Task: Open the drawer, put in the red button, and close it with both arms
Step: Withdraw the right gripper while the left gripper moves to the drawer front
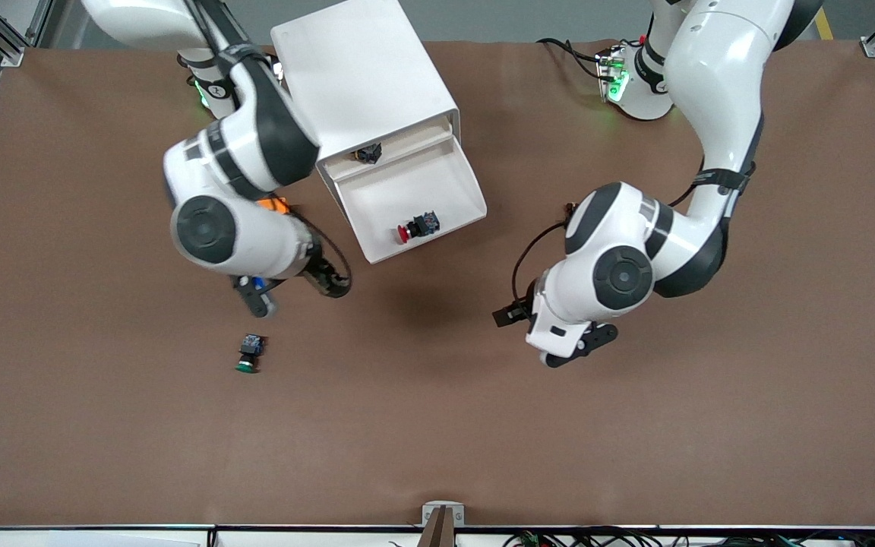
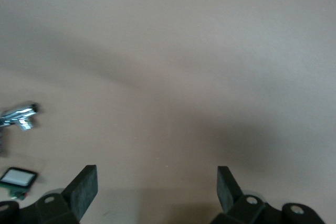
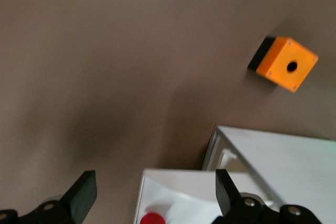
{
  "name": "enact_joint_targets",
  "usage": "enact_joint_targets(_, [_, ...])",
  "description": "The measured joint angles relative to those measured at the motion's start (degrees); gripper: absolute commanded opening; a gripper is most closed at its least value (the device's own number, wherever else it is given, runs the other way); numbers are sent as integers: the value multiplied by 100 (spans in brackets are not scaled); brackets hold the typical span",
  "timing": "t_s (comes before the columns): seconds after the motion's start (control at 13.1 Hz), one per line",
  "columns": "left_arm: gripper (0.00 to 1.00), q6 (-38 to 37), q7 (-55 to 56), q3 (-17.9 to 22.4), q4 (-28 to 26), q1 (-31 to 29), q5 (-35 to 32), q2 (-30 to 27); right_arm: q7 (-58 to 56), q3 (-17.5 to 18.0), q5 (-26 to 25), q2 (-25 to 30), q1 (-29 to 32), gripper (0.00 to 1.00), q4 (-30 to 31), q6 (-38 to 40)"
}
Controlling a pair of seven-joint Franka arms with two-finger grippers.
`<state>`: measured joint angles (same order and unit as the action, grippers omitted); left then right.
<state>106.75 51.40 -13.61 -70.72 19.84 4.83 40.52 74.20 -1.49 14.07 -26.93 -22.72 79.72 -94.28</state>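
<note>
One red button (image 1: 412,227) lay in the pulled-out drawer (image 1: 437,184) | right gripper (image 3: 152,195) released beside it | left gripper (image 2: 156,191) released over bare table (image 1: 635,425).

- A brown worktop (image 1: 65,425) carries everything.
- A white cabinet (image 1: 365,76) stands on it near the robots' bases, toward the right arm's end.
- An orange box (image 3: 286,62) sits beside the cabinet.
- A green-capped button (image 1: 250,354) lies on its side, nearer the front camera than the cabinet.
</note>
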Motion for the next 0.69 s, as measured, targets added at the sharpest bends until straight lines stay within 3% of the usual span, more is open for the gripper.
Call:
enact_joint_targets(0.3, [100,161,-305,-6,-12,318,-5,99,-1457,-20,-76,92,1173,100,-291,736])
enact_joint_targets(0.69, [100,182,-306,-17,-54,814,-5,399,-3981,-13,-710,379,2172,100,-451,1159])
